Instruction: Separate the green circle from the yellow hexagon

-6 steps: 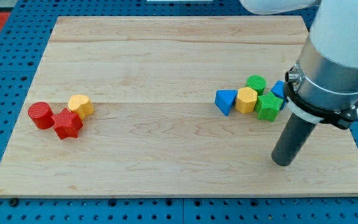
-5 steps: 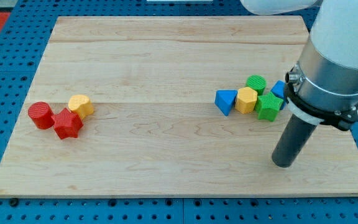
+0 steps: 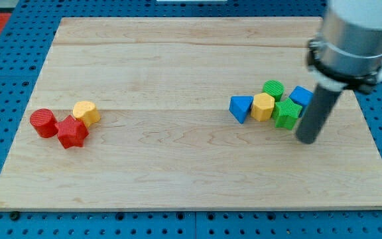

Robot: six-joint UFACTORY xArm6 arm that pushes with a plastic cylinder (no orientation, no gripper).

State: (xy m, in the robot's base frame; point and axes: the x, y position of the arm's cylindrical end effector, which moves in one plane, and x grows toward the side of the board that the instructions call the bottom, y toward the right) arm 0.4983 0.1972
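While my tip (image 3: 306, 139) nears green star (image 3: 287, 113), blue cube (image 3: 301, 97) crowds green circle (image 3: 273, 89)

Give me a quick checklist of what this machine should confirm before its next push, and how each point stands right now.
1. Green circle in plain sight: ok.
2. Yellow hexagon in plain sight: ok.
3. The two already apart: not ok, they touch.
4. My tip near the cluster: ok, at its lower right, beside the green star-like block.
5. My tip lined up on the circle: not ok, other blocks lie between.
6. Free board above the circle: ok.
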